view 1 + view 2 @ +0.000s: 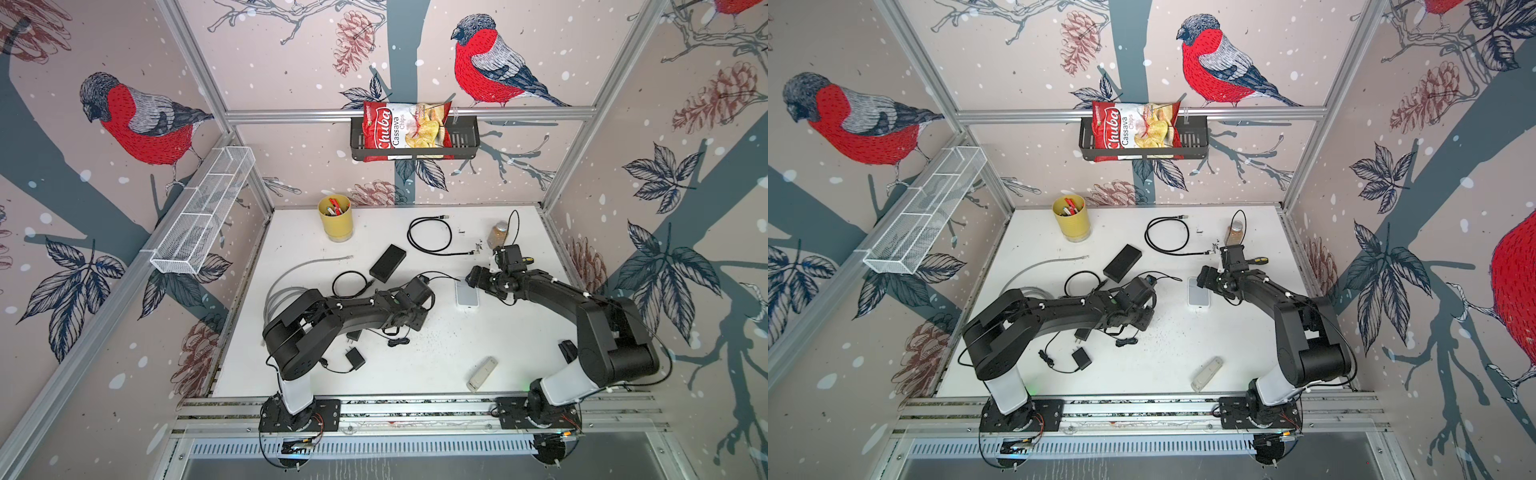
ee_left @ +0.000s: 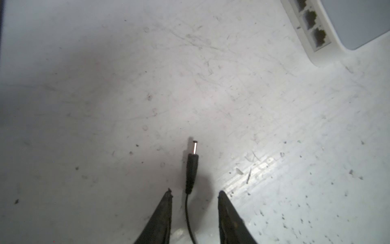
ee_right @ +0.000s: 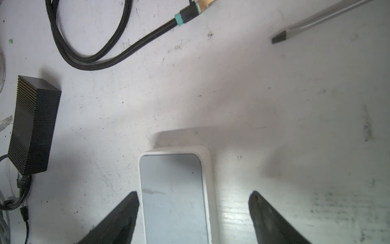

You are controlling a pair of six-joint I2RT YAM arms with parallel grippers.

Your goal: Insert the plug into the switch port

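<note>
A black barrel plug (image 2: 192, 166) with a silver tip lies on the white table, its thin cable running back between the fingers of my left gripper (image 2: 194, 192). The jaws stand apart with a gap on each side of the cable, so the gripper is open. The white switch (image 2: 358, 21) shows a row of ports (image 2: 312, 23) beyond the plug. In both top views the switch (image 1: 466, 293) (image 1: 1198, 291) lies mid-table between the arms. My right gripper (image 3: 194, 193) (image 1: 471, 278) is open and straddles the switch (image 3: 175, 190), one finger beside its edge. The left gripper (image 1: 430, 305) points down just left of the switch.
A black ribbed power brick (image 1: 387, 261) (image 3: 33, 126) and a coiled braided cable (image 1: 430, 235) (image 3: 95, 57) lie behind. A screwdriver tip (image 3: 295, 31), yellow cup (image 1: 336, 218), jar (image 1: 498, 235), grey cable (image 1: 282, 286), black adapters (image 1: 354, 358) and a grey stick (image 1: 482, 373) surround them.
</note>
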